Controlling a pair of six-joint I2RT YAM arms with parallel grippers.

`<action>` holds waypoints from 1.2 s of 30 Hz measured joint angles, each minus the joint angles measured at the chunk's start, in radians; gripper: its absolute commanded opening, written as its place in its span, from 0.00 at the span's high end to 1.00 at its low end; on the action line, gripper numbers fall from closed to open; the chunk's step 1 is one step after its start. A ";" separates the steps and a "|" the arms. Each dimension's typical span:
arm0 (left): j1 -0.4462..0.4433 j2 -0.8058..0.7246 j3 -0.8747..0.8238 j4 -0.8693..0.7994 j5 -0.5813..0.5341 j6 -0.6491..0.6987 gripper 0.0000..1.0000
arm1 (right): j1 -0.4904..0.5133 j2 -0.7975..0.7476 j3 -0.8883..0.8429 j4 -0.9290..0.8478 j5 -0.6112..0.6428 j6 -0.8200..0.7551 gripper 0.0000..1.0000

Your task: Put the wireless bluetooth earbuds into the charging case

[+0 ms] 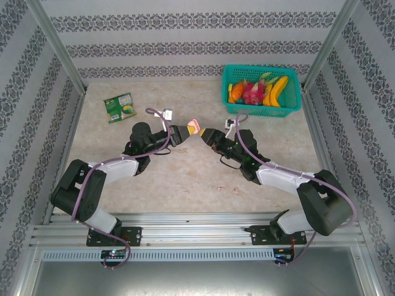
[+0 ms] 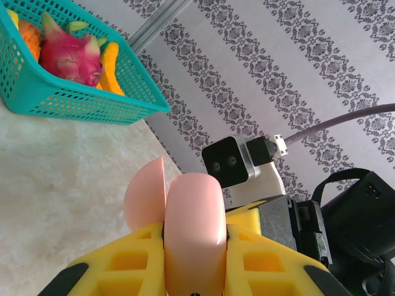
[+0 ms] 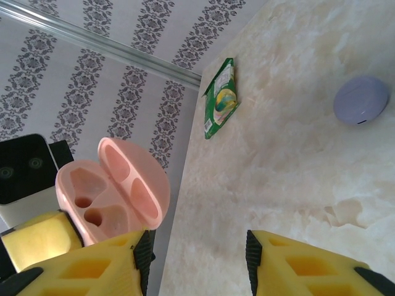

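My left gripper (image 2: 194, 237) is shut on the pink charging case (image 2: 191, 222), which it holds above the table with the lid (image 2: 145, 194) swung open. From the right wrist view I look into the case (image 3: 92, 203) and see two hollow sockets with nothing in them. My right gripper (image 3: 197, 246) is open, with nothing between its fingers, and its tip is close to the case (image 1: 195, 127) at mid table. Two tiny pale pink bits, the earbuds (image 1: 220, 189), lie on the table in front of both arms.
A teal basket (image 1: 261, 86) of toy fruit stands at the back right. A green packet (image 1: 120, 107) lies at the back left. A lilac round disc (image 3: 361, 100) rests on the table surface. Patterned walls close in three sides.
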 measured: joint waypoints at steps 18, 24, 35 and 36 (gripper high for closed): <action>-0.018 0.000 0.000 0.001 0.023 0.000 1.00 | -0.014 0.042 0.042 0.060 -0.029 0.026 0.65; -0.020 0.000 0.000 0.000 0.022 0.000 1.00 | -0.018 0.053 0.042 0.082 -0.044 0.038 0.69; -0.020 -0.001 0.010 -0.008 0.022 0.001 1.00 | -0.026 0.053 0.014 0.122 -0.057 0.056 0.65; -0.020 -0.001 0.010 -0.008 0.022 0.001 1.00 | -0.027 0.053 0.011 0.123 -0.058 0.056 0.66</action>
